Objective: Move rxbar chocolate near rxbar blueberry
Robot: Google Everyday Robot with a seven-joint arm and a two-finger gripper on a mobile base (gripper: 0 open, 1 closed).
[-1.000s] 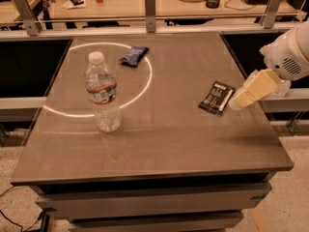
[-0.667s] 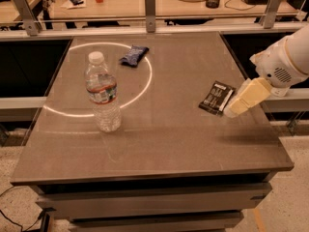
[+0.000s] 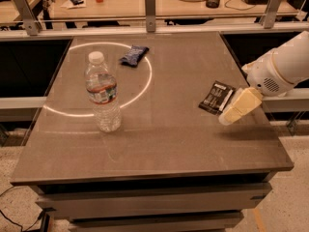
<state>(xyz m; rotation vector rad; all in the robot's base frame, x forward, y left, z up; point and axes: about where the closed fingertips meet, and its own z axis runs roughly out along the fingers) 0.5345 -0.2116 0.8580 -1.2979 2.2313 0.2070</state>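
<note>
The rxbar chocolate (image 3: 217, 97), a black wrapper with white lettering and a white patch at its far end, lies flat on the right part of the table (image 3: 164, 129). The rxbar blueberry (image 3: 133, 55), a small crumpled dark blue wrapper, lies at the far middle of the table, on the ring of light. My gripper (image 3: 236, 110), cream-coloured, hangs from the white arm at the right and sits just right of the black bar, its tip low over the table and next to the bar's near right edge.
A clear water bottle (image 3: 102, 94) with a white cap stands upright at the left middle of the table. A railing with metal posts (image 3: 150, 4) runs behind the table, with a cluttered desk beyond it. The table's right edge is close to the gripper.
The arm and gripper have shifted left and slightly down, closer to the black bar. The bars and the bottle have not moved.
</note>
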